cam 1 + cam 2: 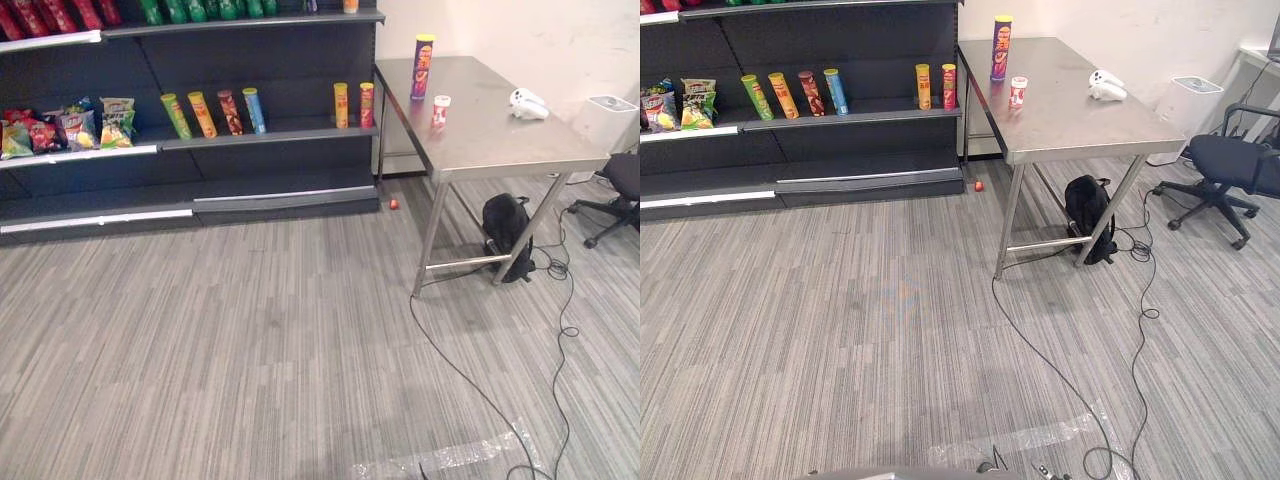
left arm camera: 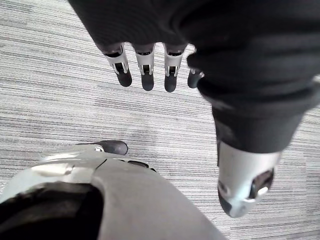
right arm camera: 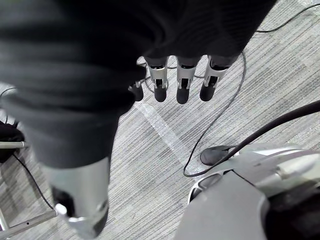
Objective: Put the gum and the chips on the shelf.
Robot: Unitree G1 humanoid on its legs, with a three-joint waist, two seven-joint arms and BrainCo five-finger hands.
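**Fingers (image 2: pixel 146 75) loose and empty on both hands; gum (image 1: pixel 441 110) and chips (image 1: pixel 423 66) stand on the table (image 1: pixel 500 135)**

Left eye view: the steel table stands at the right, just beside the end of a dark shelf (image 1: pixel 260 132). The tall chips can is upright near the table's far edge. The small gum tub is upright near it, a little closer to the robot and not touching it. A white controller (image 1: pixel 527 103) lies further right on the table. The shelf's middle board carries a row of cans (image 1: pixel 215 113) and two more cans (image 1: pixel 353 105) at its right end. The bare stretch between them looks the likeliest spot for the gum and chips.

Right eye view: a black backpack (image 1: pixel 1087 215) sits under the table and an office chair (image 1: pixel 1223 160) stands beyond it. A small red thing (image 1: pixel 979 185) lies on the floor by the shelf's foot. Open carpet lies between robot and table. The step in hand is probably the approach. It is best made to the table's near side, clear of the legs and the bag.

Left wrist view: the left hand (image 2: pixel 171 75) hangs over carpet, fingers straight, holding nothing.

Right wrist view: the right hand (image 3: pixel 182 85) hangs likewise, fingers straight, grasping nothing.
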